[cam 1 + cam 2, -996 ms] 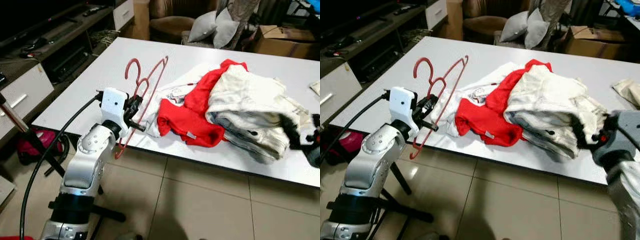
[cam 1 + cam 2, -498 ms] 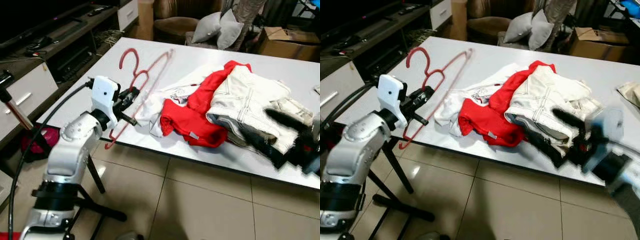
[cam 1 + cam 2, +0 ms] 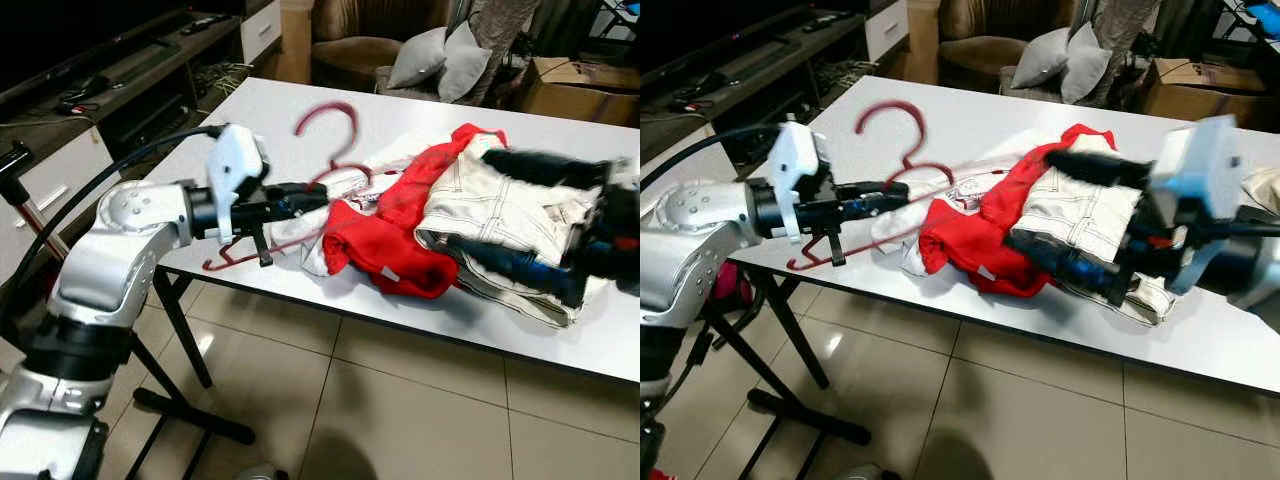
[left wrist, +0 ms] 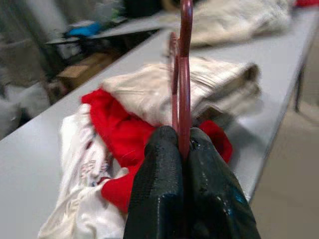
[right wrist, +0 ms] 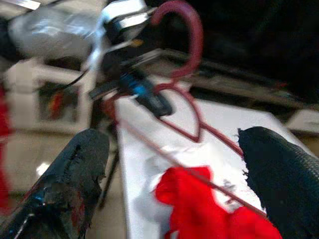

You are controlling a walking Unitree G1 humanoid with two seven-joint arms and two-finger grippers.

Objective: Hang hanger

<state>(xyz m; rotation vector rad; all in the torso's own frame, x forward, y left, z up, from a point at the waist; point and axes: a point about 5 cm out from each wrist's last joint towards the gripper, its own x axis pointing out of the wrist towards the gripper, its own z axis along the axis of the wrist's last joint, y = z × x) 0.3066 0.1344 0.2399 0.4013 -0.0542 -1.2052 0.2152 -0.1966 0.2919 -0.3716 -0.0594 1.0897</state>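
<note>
Hanger [image 3: 330, 150] is hanging over the bench [image 3: 250, 110] edge, pinched by the left end effector [image 3: 300, 200], its long axis running toward the clothes pile [image 3: 470, 220]. The right end effector [image 3: 1080, 215], fingers spread, is hovering over that pile, facing the hanger.

Dark red hanger [image 3: 335, 135], thin wire, gripped in the black fingers of the left claw [image 3: 310, 197] on its silver arm. Beside the hanger a bright red garment [image 3: 385, 240], white cloth [image 3: 300, 225] with a small print tucked against it. Cream trousers [image 3: 500, 210] heaped next to the red. Right claw [image 3: 530, 215] black, blurred. White worktop [image 3: 300, 100]; beige floor tiles [image 3: 400, 400] below it.
</note>
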